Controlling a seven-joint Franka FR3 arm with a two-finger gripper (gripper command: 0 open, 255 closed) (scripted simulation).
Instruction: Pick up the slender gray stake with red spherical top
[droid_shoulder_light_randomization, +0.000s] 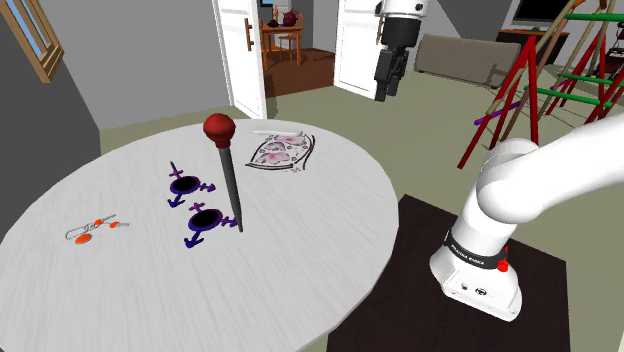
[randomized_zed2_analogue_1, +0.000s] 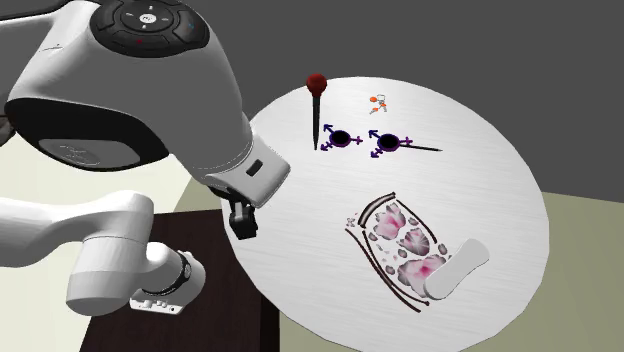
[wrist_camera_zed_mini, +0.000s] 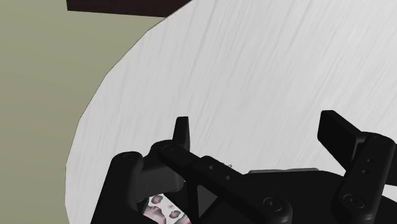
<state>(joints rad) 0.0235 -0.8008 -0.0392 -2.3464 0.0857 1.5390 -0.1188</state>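
Observation:
The stake (droid_shoulder_light_randomization: 231, 186) is a thin grey rod with a red ball on top, standing upright near the middle of the round white table (droid_shoulder_light_randomization: 330, 230). From the second exterior view the stake (randomized_zed2_analogue_1: 314, 118) stands well in from the table's far edge. My black gripper (droid_shoulder_light_randomization: 388, 74) hangs high above the table's far right side in the shoulder view, well away from the stake. Its fingers (wrist_camera_zed_mini: 182, 131) stand apart with nothing between them, so the gripper (wrist_camera_zed_mini: 259, 133) is open over bare tabletop (wrist_camera_zed_mini: 267, 63). The gripper (randomized_zed2_analogue_1: 241, 222) hovers near the table's left rim in the second exterior view.
Two purple-and-black pieces (droid_shoulder_light_randomization: 185, 185) (droid_shoulder_light_randomization: 207, 222) lie beside the stake's foot. A small orange-and-white item (droid_shoulder_light_randomization: 90, 230) lies further left. A floral pouch (droid_shoulder_light_randomization: 282, 152) sits beyond the stake. A red-framed rack (droid_shoulder_light_randomization: 520, 90) stands behind my stand (droid_shoulder_light_randomization: 420, 270).

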